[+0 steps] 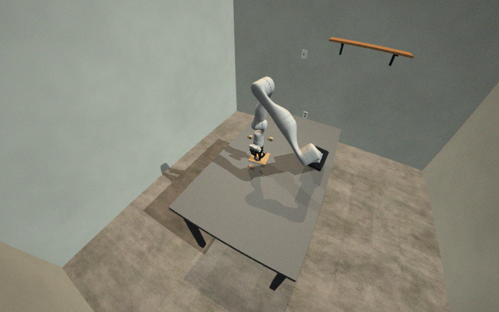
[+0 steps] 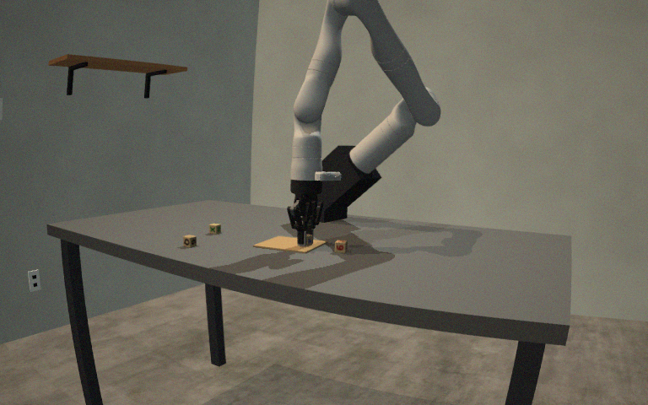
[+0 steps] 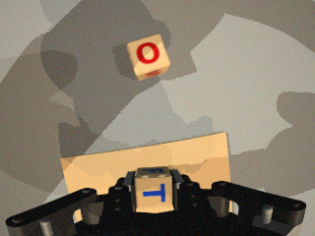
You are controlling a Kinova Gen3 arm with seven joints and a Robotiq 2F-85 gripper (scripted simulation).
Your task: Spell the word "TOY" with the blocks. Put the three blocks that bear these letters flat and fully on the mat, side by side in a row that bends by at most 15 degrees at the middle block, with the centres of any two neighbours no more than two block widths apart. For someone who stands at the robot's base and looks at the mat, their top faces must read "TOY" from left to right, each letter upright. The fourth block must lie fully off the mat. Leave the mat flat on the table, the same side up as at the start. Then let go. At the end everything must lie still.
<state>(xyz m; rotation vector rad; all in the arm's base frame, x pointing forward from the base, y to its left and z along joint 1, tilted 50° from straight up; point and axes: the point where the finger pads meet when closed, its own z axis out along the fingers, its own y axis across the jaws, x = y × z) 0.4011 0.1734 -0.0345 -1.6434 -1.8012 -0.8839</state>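
My gripper (image 3: 153, 182) (image 2: 305, 236) (image 1: 258, 156) is down on the tan mat (image 3: 207, 152) (image 2: 277, 244) (image 1: 265, 156), shut on the block with a blue T (image 3: 155, 194) (image 2: 309, 237). The block sits low over the mat in the wrist view, and I cannot tell whether it touches the mat. The block with a red O (image 3: 148, 55) (image 2: 340, 245) (image 1: 251, 166) lies on the bare table just off the mat. Two more blocks lie farther away on the table, one with a green mark (image 2: 214, 229) (image 1: 270, 138) and one with a dark red mark (image 2: 189, 240) (image 1: 250, 136).
The arm's black base (image 2: 346, 181) (image 1: 319, 158) stands on the grey table (image 2: 429, 286) (image 1: 239, 220) behind the mat. A wooden shelf (image 2: 114, 64) (image 1: 370, 46) hangs on the wall, away from the table.
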